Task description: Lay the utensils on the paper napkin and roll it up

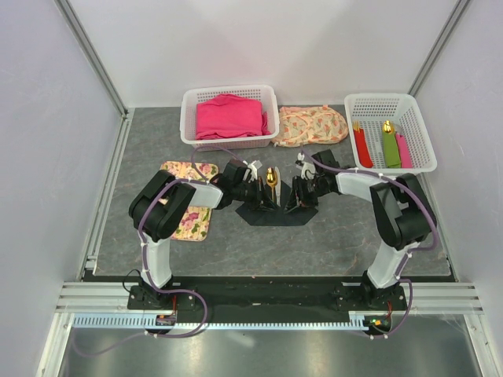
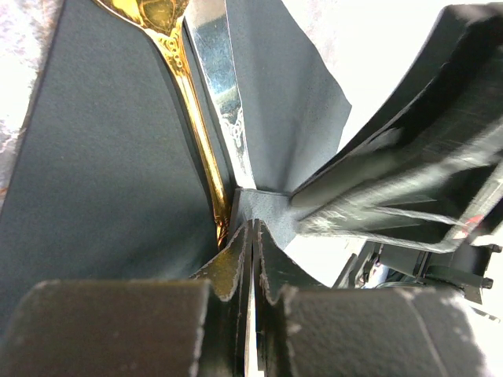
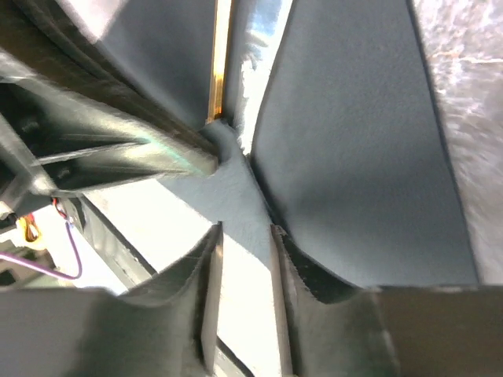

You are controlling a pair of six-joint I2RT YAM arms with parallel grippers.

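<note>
The grey counter (image 1: 330,228) carries two white baskets at its far side. The left basket (image 1: 189,126) holds a pink folded cloth (image 1: 229,116). The right basket (image 1: 416,137) holds three napkin rolls (image 1: 383,145), red, green and pink, the red and green with gold tips showing. A floral cloth (image 1: 310,126) lies between the baskets, and a floral mat (image 1: 192,224) lies at the left, partly under the left arm. At the centre the paper napkin (image 1: 275,215) is lifted into a fold with the utensils (image 2: 206,110) in its crease, one gold and one silver handle side by side. The left end effector (image 2: 253,236) is closed to a sliver on the napkin's raised ridge. The right end effector (image 3: 245,236), jaws slightly apart, releases the same ridge from the opposite side.
</note>
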